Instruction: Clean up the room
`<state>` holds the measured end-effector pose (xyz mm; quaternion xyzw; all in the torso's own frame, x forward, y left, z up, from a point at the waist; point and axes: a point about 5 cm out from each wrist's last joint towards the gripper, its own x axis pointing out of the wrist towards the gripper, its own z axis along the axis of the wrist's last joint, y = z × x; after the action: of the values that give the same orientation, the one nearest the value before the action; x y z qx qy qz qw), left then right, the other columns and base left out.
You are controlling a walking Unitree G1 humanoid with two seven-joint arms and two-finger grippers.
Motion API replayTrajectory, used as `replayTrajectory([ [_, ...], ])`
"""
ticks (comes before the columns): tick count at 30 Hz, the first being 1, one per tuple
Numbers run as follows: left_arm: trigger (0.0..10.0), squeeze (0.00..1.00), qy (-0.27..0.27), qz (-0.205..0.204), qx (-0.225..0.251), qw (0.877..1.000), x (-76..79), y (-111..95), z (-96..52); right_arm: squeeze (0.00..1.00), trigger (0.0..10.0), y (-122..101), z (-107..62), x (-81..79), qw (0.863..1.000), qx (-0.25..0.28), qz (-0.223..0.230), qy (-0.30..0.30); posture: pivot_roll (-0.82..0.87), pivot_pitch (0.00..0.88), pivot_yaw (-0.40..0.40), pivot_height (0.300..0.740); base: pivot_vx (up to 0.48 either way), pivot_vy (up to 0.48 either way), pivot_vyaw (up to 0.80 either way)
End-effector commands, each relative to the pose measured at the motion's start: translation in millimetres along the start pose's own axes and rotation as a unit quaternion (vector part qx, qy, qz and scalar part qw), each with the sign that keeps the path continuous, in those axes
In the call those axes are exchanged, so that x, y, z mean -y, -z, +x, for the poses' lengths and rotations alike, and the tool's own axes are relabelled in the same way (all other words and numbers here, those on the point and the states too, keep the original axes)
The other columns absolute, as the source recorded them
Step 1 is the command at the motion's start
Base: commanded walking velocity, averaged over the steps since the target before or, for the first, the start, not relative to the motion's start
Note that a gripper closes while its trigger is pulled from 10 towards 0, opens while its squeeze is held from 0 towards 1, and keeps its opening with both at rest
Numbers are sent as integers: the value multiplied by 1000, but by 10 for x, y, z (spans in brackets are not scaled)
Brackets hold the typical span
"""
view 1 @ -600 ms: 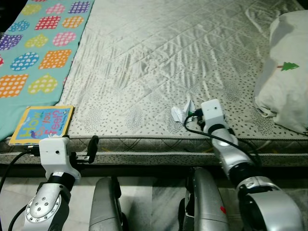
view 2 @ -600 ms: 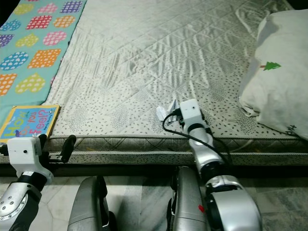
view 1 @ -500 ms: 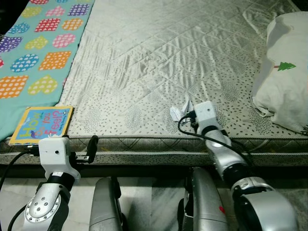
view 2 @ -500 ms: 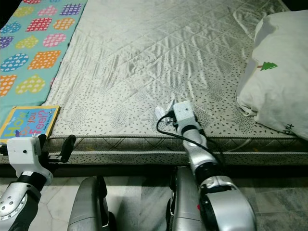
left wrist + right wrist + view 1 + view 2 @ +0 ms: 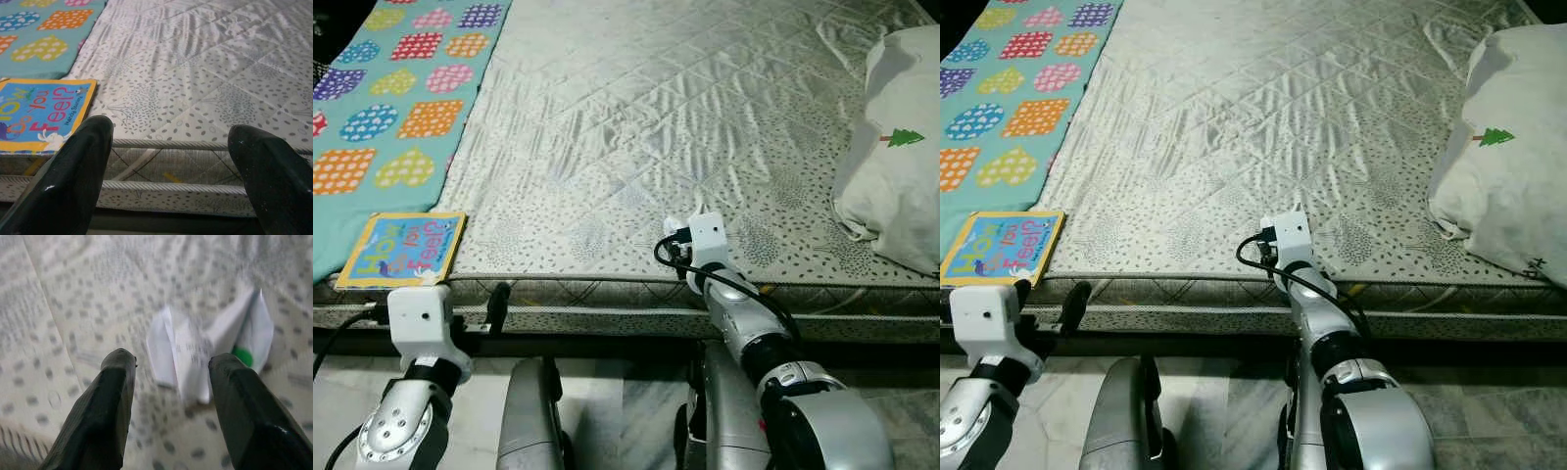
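even indoor light; sheen glares on the mattress (image 5: 636, 108); head views sharp; right wrist view blurred

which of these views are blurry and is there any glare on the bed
Right wrist view: soft and blurred, the crumpled white paper scrap smeared beyond the open right gripper. Left wrist view: fairly sharp, the colourful children's book readable past the open left gripper. Eye views: sharp, with bright sheen on the quilted silver-grey mattress.
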<state>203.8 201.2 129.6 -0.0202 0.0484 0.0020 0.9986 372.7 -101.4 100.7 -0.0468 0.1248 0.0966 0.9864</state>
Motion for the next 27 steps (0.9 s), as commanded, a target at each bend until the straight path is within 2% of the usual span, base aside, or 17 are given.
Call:
replayTrajectory([
  [1,10000,0,-7,7,-3,1000,-42,-23,-63,0,10000,-40,13,-45,1000,3,7,4,122,246,80,544,0,0,0],
  [9,10000,0,-7,5,-9,1000,-17,-38,-151,0,10000,-214,46,-23,998,26,5,51,132,278,81,544,0,0,0],
  [13,10000,0,-9,2,-9,1000,13,-80,-200,0,10000,-272,56,-80,997,37,-8,66,139,299,78,544,0,0,0],
  [20,10000,0,4,3,-13,1000,112,-132,-319,0,10000,-216,55,-152,998,27,-16,63,143,346,75,544,0,0,0],
  [27,10000,0,-1,-2,-27,1000,118,-115,-398,0,10000,-199,54,-158,997,24,-33,71,143,372,71,544,0,0,0],
])
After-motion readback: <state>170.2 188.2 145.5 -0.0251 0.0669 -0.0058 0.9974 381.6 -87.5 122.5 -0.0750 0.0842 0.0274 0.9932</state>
